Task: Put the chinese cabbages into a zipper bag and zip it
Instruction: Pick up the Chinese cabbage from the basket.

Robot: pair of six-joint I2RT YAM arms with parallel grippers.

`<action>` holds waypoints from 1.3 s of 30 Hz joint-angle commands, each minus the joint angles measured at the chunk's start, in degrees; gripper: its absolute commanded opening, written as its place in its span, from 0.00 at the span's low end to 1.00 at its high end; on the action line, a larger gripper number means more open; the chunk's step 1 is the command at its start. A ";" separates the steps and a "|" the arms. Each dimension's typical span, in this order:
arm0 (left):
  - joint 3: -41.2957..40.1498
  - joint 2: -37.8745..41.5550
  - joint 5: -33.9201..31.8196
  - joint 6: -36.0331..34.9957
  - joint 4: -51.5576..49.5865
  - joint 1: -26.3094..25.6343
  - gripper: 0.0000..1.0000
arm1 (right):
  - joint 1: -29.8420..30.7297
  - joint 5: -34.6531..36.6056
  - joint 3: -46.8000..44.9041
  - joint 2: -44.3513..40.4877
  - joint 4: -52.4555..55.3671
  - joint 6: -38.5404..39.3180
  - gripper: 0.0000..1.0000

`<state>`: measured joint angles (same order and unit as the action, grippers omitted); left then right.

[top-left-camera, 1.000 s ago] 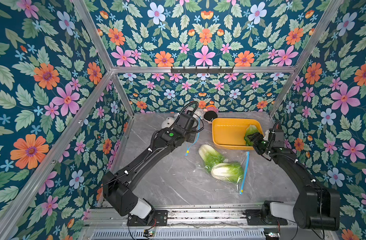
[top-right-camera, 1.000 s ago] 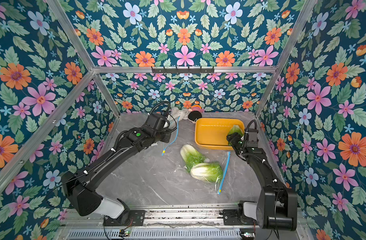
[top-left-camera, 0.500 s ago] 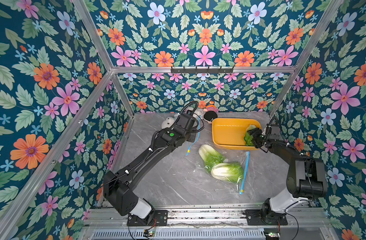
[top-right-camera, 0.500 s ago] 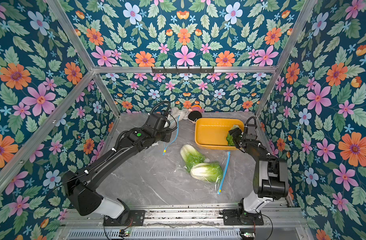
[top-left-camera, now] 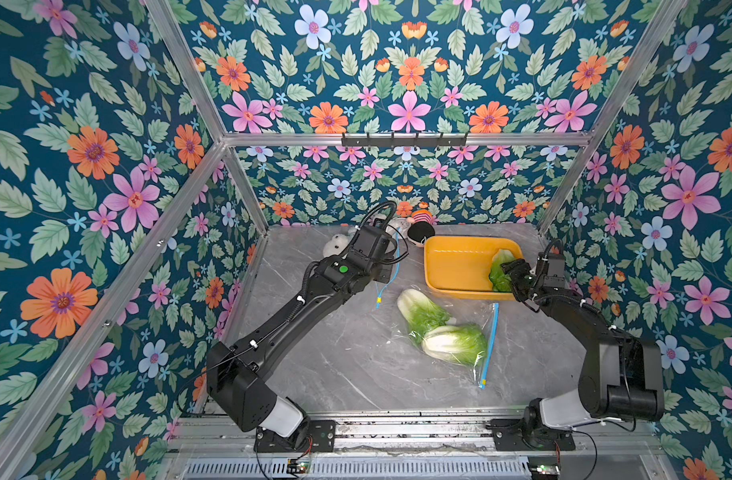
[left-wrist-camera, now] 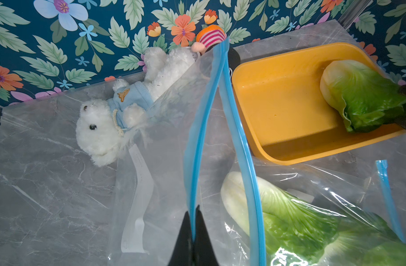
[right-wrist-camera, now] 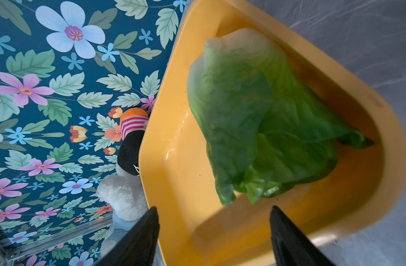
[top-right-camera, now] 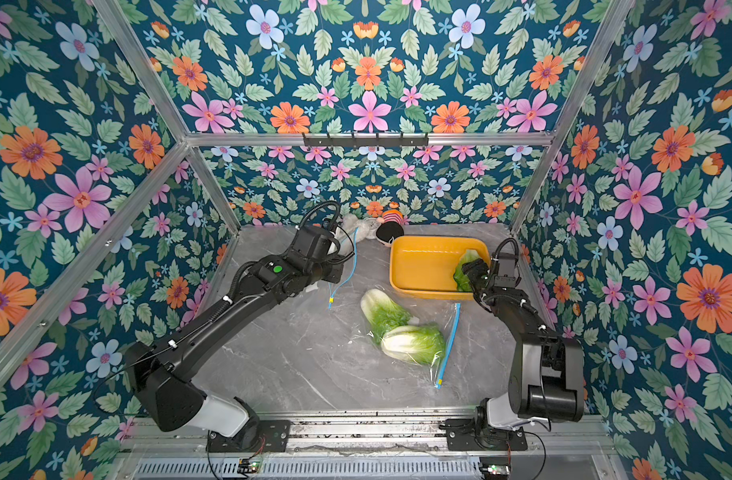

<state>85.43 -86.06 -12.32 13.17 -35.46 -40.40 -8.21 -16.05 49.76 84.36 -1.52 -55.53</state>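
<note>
Both top views: cabbage C [top-left-camera: 500, 262] is seen in the yellow tray [top-left-camera: 455, 294], leafy end between the spread fingers of the right gripper [top-left-camera: 508, 277], pale base pointed away from them. In the flat zipper bag [top-left-camera: 476, 309] on the table [top-left-camera: 335, 365], cabbage A [top-left-camera: 422, 311] and cabbage B [top-left-camera: 455, 343], white-based and crinkly green, are laid well apart from both grippers, bases turned toward the left fingers' side; bare table is left around them.
Left wrist: fingers of the left gripper [left-wrist-camera: 192, 214] are pressed together on one blue strip of the held zipper bag [left-wrist-camera: 165, 161]; its mouth is parted.
Right wrist: C's long axis is run straight ahead of the fingertips [right-wrist-camera: 146, 225]; tray wall is close alongside; contact cannot be told.
</note>
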 commanded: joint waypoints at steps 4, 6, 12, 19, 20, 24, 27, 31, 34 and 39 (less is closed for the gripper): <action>0.19 0.83 -0.77 0.06 0.69 -0.02 0.00 | 0.08 1.23 -0.51 1.58 -0.09 -1.67 0.76; -0.25 1.26 -1.03 0.13 0.71 0.02 0.00 | 0.03 1.15 0.27 2.91 -1.27 -1.73 0.76; -0.48 1.94 -1.26 0.39 1.05 -0.02 0.00 | 0.06 1.91 3.22 8.82 -4.09 -1.36 0.73; -0.29 1.58 -0.03 0.44 1.67 0.02 0.00 | -0.29 1.45 7.47 15.83 -7.08 -0.13 0.53; -0.29 1.59 0.05 0.42 1.71 0.03 0.00 | -0.36 1.46 7.82 16.23 -7.20 -0.04 0.49; -0.89 1.79 0.89 0.38 2.41 0.00 0.00 | -0.36 0.01 7.99 16.09 -9.26 0.90 0.22; -1.61 2.20 0.96 -0.12 2.91 -0.03 0.00 | -0.35 -1.21 7.35 14.15 -10.05 2.18 0.11; -3.22 3.33 1.33 -1.02 3.95 -0.03 0.00 | -0.27 -4.44 7.07 11.21 -9.23 5.07 0.02; -4.07 4.25 2.04 -2.56 4.48 0.04 0.00 | -0.17 -8.27 6.70 6.19 -8.20 6.38 0.00; -4.83 5.42 4.70 -3.71 5.32 0.01 0.00 | 0.18 -16.91 6.24 -2.71 -3.80 8.90 0.00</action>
<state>80.68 -81.10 -9.30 11.00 -32.01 -40.40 -8.43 -26.02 56.10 85.60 -7.22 -49.10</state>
